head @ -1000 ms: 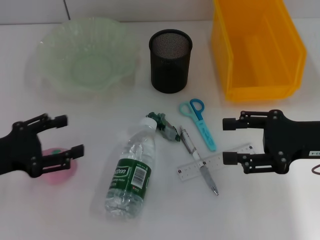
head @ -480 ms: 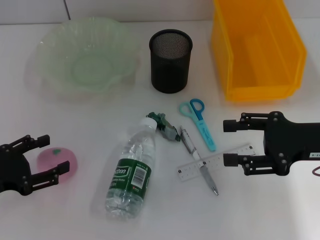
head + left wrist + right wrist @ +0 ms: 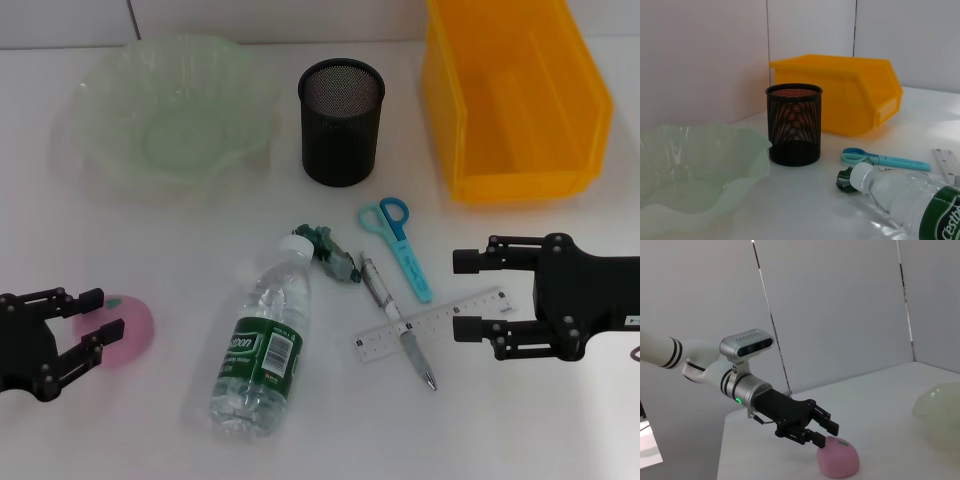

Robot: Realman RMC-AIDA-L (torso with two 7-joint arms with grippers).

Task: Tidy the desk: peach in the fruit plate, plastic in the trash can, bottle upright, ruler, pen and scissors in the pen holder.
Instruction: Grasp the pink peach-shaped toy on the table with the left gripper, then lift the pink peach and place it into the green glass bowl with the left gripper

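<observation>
The pink peach [image 3: 130,331] lies on the desk [image 3: 150,430] at the front left. My left gripper [image 3: 100,313] is open, its fingertips at the peach's left side; the right wrist view shows that gripper [image 3: 826,434] against the peach [image 3: 839,459]. My right gripper [image 3: 463,295] hovers open high above the ruler's [image 3: 428,323] right end. The pen [image 3: 398,322] crosses the ruler. The scissors [image 3: 398,245] lie beside them. The bottle [image 3: 262,345] lies on its side, with crumpled green plastic [image 3: 333,255] by its cap. The fruit plate [image 3: 110,150], pen holder [image 3: 341,125] and trash can [image 3: 470,150] stand at the back.
In the left wrist view the pen holder [image 3: 793,125] stands between the fruit plate [image 3: 740,170] and the trash can [image 3: 840,95], with the scissors [image 3: 885,160], the plastic [image 3: 844,180] and the bottle [image 3: 910,200] nearer.
My left gripper has drawn back from over the peach toward the front left, uncovering it, and now sits at its left side. The right gripper has shifted slightly right.
</observation>
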